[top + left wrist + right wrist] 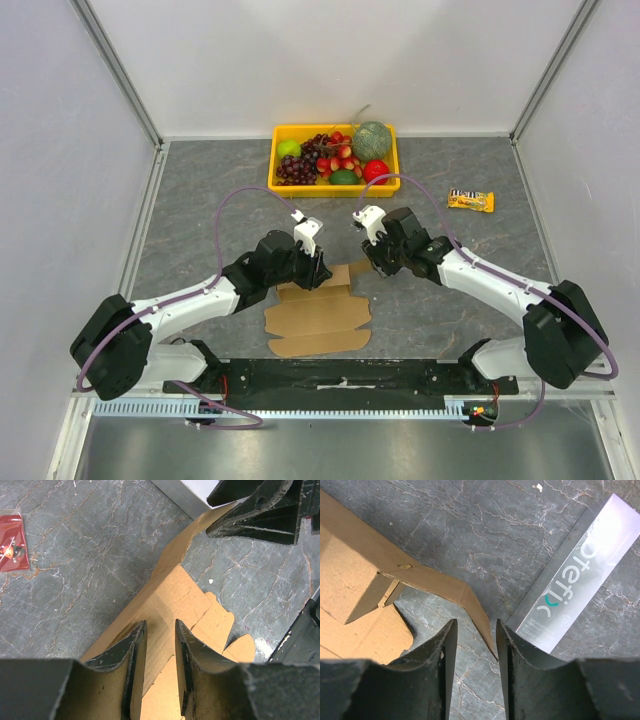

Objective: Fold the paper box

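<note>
Shows light, easily creased paper box partly folded on table between arms, raised flap tip inside parted right gripper, left gripper hold unclear; calls for pinching flap edges near folds.

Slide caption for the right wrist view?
Right gripper, jaws open, straddles a raised flap of the paper box on the grey table.

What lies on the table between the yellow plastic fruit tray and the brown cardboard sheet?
Nothing: the top view shows only bare grey tabletop from the yellow tray to the brown cardboard sheet.
</note>
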Robot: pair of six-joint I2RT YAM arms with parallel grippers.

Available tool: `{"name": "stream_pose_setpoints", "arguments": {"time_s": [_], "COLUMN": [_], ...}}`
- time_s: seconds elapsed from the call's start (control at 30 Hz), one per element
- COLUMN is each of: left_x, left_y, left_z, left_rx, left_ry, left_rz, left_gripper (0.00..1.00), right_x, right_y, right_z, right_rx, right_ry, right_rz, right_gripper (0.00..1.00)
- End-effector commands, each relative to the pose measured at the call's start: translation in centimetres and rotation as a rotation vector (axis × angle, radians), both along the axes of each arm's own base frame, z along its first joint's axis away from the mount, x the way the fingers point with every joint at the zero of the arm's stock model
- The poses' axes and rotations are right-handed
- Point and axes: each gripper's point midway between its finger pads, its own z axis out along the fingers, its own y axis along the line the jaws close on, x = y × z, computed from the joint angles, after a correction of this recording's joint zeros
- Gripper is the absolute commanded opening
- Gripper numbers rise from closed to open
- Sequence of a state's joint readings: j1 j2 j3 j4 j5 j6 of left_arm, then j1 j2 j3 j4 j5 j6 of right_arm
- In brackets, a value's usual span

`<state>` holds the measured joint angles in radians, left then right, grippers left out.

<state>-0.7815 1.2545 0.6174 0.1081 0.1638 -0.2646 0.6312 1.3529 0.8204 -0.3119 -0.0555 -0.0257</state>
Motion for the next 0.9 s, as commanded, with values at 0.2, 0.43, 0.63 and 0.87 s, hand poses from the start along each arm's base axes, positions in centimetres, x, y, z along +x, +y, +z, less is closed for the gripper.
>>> {"name": "stream_pose_setpoints", "arguments": {"time_s": [0.2,0.43,0.63,0.87], "left_x": [-0.9,-1.0,-1.1,-1.1], "left_y": [0.2,0.3,0.2,0.1], "left_z": [-1.4,-1.6,-1.5,-1.4], "left_rx": [0.014,0.017,0.013,0.013], "left_ry": [0.060,0.062,0.063,0.061], "left_rz": [0.002,0.005,0.001,0.000], "left_gripper": [0.35,0.35,0.35,0.35], "right_x": [0.6,-0.2,-0.9,-2.3], "right_y": [0.5,1.0,2.3,3.7], "right_z": [0.8,1.4,3.0,4.0], "right_rx": [0.016,0.086,0.194,0.295], "right_ry": [-0.001,0.045,0.085,0.165], "right_rz": [-0.020,-0.068,-0.093,-0.092], "right_gripper": [0.28,0.14,0.10,0.10]}}
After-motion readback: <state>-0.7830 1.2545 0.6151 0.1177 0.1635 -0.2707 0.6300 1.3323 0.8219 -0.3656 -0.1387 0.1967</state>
